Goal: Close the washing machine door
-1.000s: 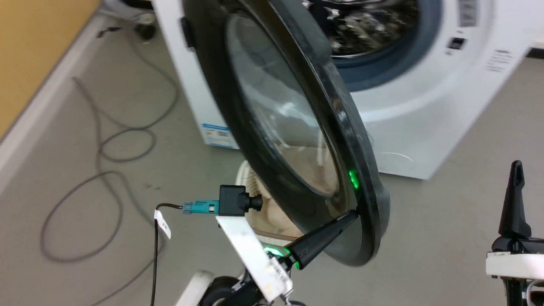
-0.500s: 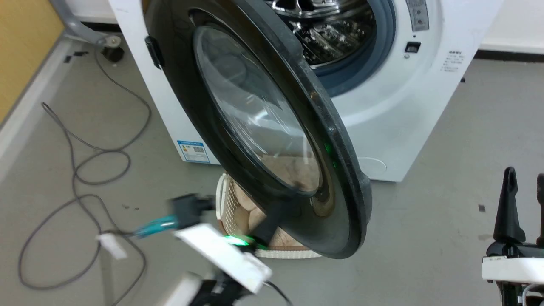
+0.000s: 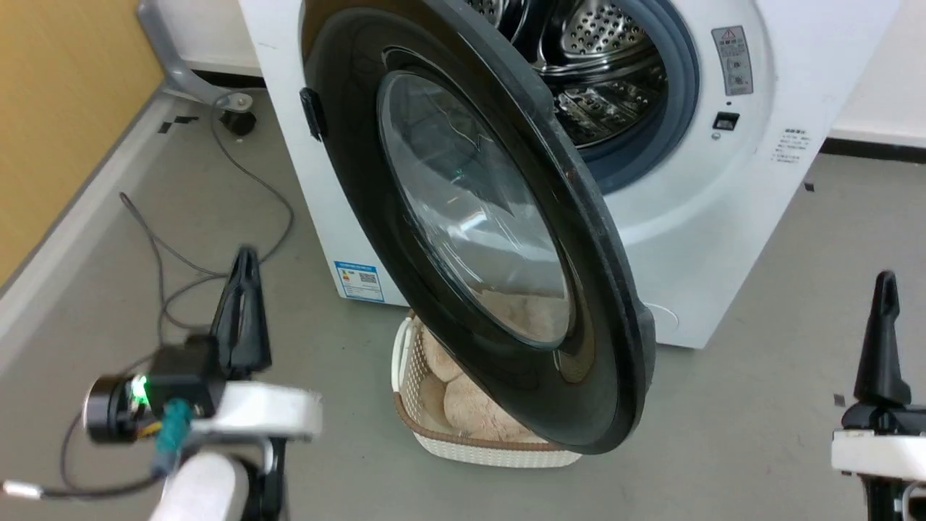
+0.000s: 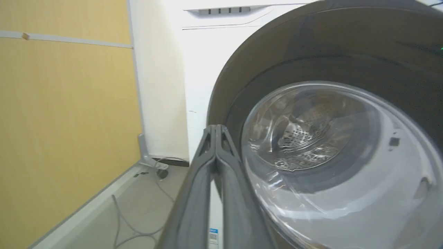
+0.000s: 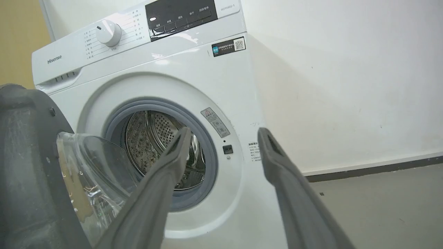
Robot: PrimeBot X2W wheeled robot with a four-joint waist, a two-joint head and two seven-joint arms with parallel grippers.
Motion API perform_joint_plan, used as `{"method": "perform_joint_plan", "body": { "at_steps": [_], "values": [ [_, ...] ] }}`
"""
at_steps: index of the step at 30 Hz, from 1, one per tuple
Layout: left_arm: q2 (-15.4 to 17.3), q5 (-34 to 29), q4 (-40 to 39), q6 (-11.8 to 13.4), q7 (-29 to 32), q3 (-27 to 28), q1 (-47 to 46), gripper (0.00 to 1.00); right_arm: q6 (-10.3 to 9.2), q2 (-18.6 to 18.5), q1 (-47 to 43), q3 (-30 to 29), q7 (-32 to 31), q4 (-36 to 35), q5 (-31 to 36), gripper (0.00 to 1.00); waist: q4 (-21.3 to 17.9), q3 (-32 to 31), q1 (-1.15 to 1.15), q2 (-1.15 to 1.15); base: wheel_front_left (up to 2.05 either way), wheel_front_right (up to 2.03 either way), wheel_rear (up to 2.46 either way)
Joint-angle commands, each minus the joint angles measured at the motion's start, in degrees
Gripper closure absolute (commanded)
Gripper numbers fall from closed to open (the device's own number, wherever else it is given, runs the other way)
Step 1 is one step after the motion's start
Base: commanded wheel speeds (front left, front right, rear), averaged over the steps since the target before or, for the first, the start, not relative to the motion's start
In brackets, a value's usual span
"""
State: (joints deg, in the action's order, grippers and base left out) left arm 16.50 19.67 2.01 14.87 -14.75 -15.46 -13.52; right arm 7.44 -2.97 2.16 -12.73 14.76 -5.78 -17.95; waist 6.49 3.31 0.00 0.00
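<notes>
The washing machine door (image 3: pixel 434 304), black-rimmed with a bulging glass window, stands swung out to the left of the white washing machine (image 3: pixel 709 239), so the steel drum (image 3: pixel 600 58) is exposed. My left gripper (image 3: pixel 244 257) is shut on nothing and points up, low and to the left of the door, apart from it. In the left wrist view its joined fingertips (image 4: pixel 215 128) sit just left of the door (image 4: pixel 311 58). My right gripper (image 5: pixel 224 133) is open and empty, facing the machine's front (image 5: pixel 193 79) and the drum (image 5: pixel 155 145), with the door (image 5: pixel 27 155) at its left.
A cream basket (image 3: pixel 434 434) holding a beige plush toy stands on the floor under the door's lower edge. Grey cables (image 3: pixel 166 282) loop across the floor at the left, along a yellow wall (image 3: pixel 58 108). Bare floor (image 3: pixel 759 405) lies right of the door.
My left gripper, shut, has left the door's lower rim and swung left, now pointing up. The head view shifted. The right gripper kept its place.
</notes>
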Motion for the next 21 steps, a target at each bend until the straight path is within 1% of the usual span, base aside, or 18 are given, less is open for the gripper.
{"method": "perform_joint_plan", "body": {
  "at_steps": [1,4,7,8,9,10,15,18,21],
  "values": [
    [0.24,-3.09,-0.43,1.25,-0.23,0.29,2.19,0.00,0.05,0.10,1.24,-0.05,0.24,-0.75,0.48,0.00,0.18,-0.33,0.00,0.00,0.00,0.00,0.00],
    [-0.72,-6.81,-1.83,3.74,-0.24,2.06,5.45,0.00,0.05,0.10,3.15,-0.01,0.24,-2.27,0.07,0.00,0.38,-0.83,0.00,0.00,0.00,0.00,0.00],
    [-1.62,-8.98,-3.12,4.86,-0.24,3.80,8.77,0.00,0.05,0.10,5.61,0.57,0.24,-4.29,-1.39,0.00,0.61,-1.30,0.00,0.00,0.00,0.00,0.00],
    [-1.88,-9.42,-3.33,4.87,-0.24,4.34,9.68,0.00,0.05,0.10,6.60,0.65,0.24,-5.13,-2.29,0.44,0.71,-1.40,0.00,0.00,0.00,0.00,0.00],
    [-1.95,-10.18,-3.33,4.93,-0.24,4.75,10.52,0.00,0.05,0.10,7.55,1.06,0.24,-5.96,-3.51,0.79,0.84,-1.50,0.00,0.00,0.00,0.00,0.00],
    [-1.85,-11.18,-3.29,4.90,-0.24,4.89,11.20,0.00,0.05,0.10,8.42,1.96,0.24,-6.86,-4.47,1.00,0.96,-1.58,0.00,0.00,0.00,0.00,0.00],
    [-3.82,-12.21,-3.40,3.62,-0.24,6.12,13.60,0.00,0.05,0.10,12.96,6.88,0.24,-13.52,-9.78,1.00,1.68,-1.52,0.00,0.00,0.00,0.00,0.00],
    [-5.04,-12.50,-3.22,2.76,-0.24,7.08,14.25,0.00,0.05,-0.08,14.76,12.80,0.24,-18.02,-12.03,1.00,2.03,-1.30,0.00,0.00,0.00,0.00,0.00],
    [-5.97,-13.15,-3.20,1.99,-0.24,7.97,14.48,0.00,0.05,-2.83,15.22,19.93,0.24,-21.20,-14.57,1.00,2.19,-1.08,0.00,0.00,0.00,0.00,0.00]
  ]
}}
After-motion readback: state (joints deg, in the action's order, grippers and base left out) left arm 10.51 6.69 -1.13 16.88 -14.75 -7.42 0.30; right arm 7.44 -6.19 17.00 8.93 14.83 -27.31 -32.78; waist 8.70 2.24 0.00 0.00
